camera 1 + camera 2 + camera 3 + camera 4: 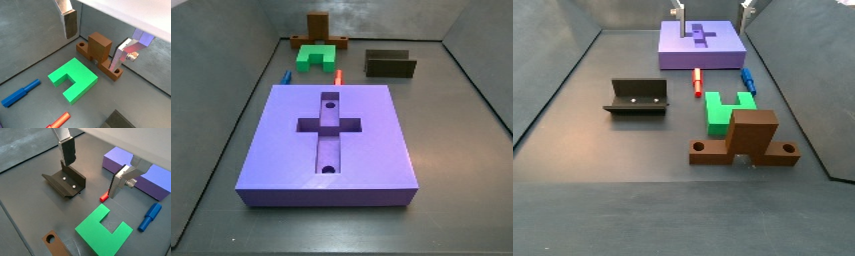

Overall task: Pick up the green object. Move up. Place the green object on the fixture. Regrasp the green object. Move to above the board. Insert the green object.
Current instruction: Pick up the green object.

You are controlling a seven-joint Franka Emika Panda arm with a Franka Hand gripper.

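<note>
The green object (73, 79) lies flat on the grey floor, a bright green block with a notch and two prongs, seen in both wrist views (103, 230) and both side views (318, 57) (727, 108). The dark fixture (65, 182) stands on the floor beside it (639, 97). The purple board (329, 140) with its cross-shaped recess fills one end of the floor (702, 45). My gripper (91, 51) hangs open, well above the floor, with nothing between its fingers (91, 178); only its fingertips (679, 12) show in a side view.
A brown cross-shaped piece (100, 52) stands upright next to the green object (747, 140). A blue peg (150, 217) and a red peg (105, 195) lie between the green object and the board. Grey walls enclose the floor.
</note>
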